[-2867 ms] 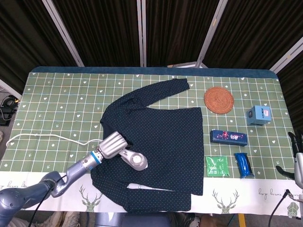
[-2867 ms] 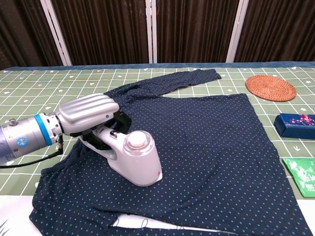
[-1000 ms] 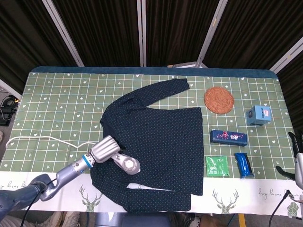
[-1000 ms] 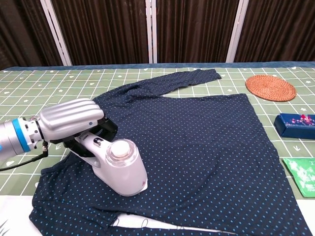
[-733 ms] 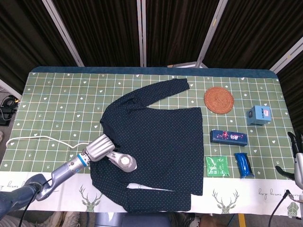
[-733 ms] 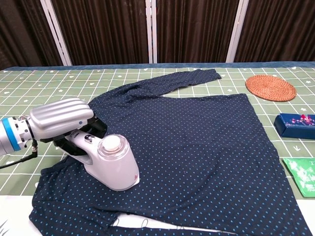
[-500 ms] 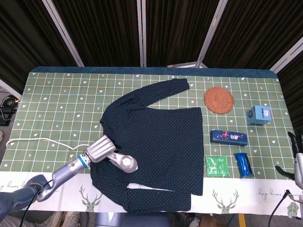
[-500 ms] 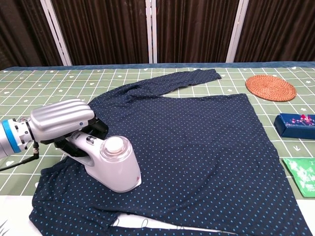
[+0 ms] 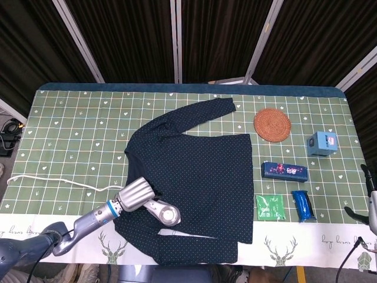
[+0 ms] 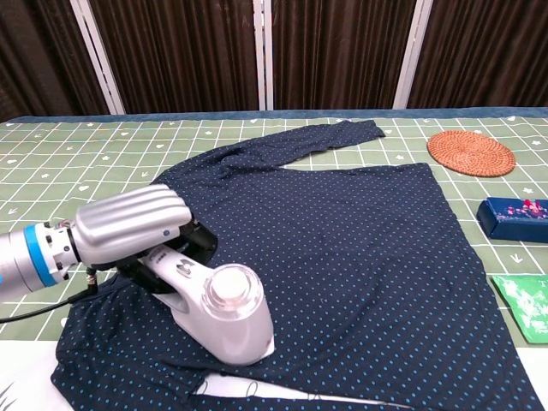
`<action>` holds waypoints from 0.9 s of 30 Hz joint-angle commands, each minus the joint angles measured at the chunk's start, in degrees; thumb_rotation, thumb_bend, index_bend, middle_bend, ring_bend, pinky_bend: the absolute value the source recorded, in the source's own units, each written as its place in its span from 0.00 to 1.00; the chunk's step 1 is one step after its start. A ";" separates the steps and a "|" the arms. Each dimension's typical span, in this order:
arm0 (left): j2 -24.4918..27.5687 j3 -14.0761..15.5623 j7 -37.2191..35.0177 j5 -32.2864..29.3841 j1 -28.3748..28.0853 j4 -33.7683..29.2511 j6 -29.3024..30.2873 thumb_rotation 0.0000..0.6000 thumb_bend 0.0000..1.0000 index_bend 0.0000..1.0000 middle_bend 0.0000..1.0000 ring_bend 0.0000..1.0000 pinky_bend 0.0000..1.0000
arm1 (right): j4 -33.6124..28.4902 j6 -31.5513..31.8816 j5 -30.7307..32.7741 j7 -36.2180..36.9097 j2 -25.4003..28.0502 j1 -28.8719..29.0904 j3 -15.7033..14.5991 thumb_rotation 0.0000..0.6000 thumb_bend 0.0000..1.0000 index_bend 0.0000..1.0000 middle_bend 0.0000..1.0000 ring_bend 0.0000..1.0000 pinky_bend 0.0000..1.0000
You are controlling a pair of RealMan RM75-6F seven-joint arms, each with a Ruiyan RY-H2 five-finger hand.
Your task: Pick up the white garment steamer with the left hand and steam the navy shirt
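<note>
One white plastic garment steamer, one navy long-sleeved shirt with small light dots, one round woven rattan coaster, one small light-blue box, one long dark-blue printed box, one green sachet and one blue wrapped packet are lying on the green grid-patterned tablecloth. One white cord is trailing from the table's left edge toward the steamer.

The steamer is sitting on the lower left part of the shirt, near the neckline and the lower sleeve's shoulder. In the head view its long axis is running diagonally, handle end up-left and rounded head down-right. In the chest view the head is pointing toward the camera and slightly right, its flat base resting on the cloth.

The steamer is looking smooth and glossy, with a bulbous head topped by a round translucent cap and a slimmer handle carrying a small dark button.

The silver left hand is wrapping its fingers over the handle, clamping it. The right hand is barely showing at the right edge of the head view; whether its fingers are apart or together I cannot tell.
</note>
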 commanded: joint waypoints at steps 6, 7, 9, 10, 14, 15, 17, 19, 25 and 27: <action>-0.89 0.15 1.23 0.05 0.12 -2.49 -1.00 1.00 0.36 0.88 0.91 0.81 1.00 | 0.06 0.15 -0.07 0.39 0.14 -0.15 0.00 1.00 0.00 0.00 0.00 0.00 0.00; -0.85 0.16 1.25 -0.06 0.19 -2.39 -1.14 1.00 0.36 0.88 0.91 0.81 1.00 | 0.08 0.16 -0.08 0.40 0.14 -0.16 0.00 1.00 0.00 0.00 0.00 0.00 0.00; -0.70 0.12 1.23 -0.27 0.29 -2.07 -1.33 1.00 0.36 0.88 0.91 0.81 1.00 | 0.05 0.19 -0.12 0.43 0.19 -0.19 -0.02 1.00 0.00 0.00 0.00 0.00 0.00; -0.62 0.10 1.20 -0.37 0.35 -1.88 -1.39 1.00 0.36 0.88 0.91 0.81 1.00 | 0.04 0.20 -0.15 0.46 0.22 -0.20 -0.02 1.00 0.00 0.00 0.00 0.00 0.00; -0.17 -0.08 0.91 -0.75 0.63 -0.94 -1.25 1.00 0.36 0.88 0.91 0.81 1.00 | 0.08 0.15 -0.16 0.31 0.12 -0.14 -0.01 1.00 0.00 0.00 0.00 0.00 0.00; 0.00 -0.11 0.72 -0.87 0.72 -0.69 -1.21 1.00 0.36 0.88 0.91 0.81 1.00 | 0.07 0.16 -0.15 0.27 0.11 -0.13 -0.01 1.00 0.00 0.00 0.00 0.00 0.00; 0.37 -0.14 0.44 -1.06 0.88 -0.08 -1.13 1.00 0.36 0.88 0.91 0.81 1.00 | 0.01 0.15 -0.15 0.24 0.12 -0.12 0.00 1.00 0.00 0.00 0.00 0.00 0.00; 0.79 -0.15 0.01 -1.37 1.14 0.68 -1.09 1.00 0.36 0.88 0.91 0.81 1.00 | -0.04 0.14 -0.19 0.19 0.12 -0.10 -0.01 1.00 0.00 0.00 0.00 0.00 0.00; 1.62 -0.63 -1.32 -2.65 1.99 2.42 -0.84 1.00 0.36 0.88 0.91 0.81 1.00 | -0.11 0.12 -0.23 0.04 0.09 -0.07 -0.03 1.00 0.00 0.00 0.00 0.00 0.00; 2.07 -0.78 -2.03 -3.34 2.45 3.38 -0.93 1.00 0.36 0.88 0.91 0.81 1.00 | -0.18 0.03 -0.24 0.00 0.05 -0.02 -0.05 1.00 0.00 0.00 0.00 0.00 0.00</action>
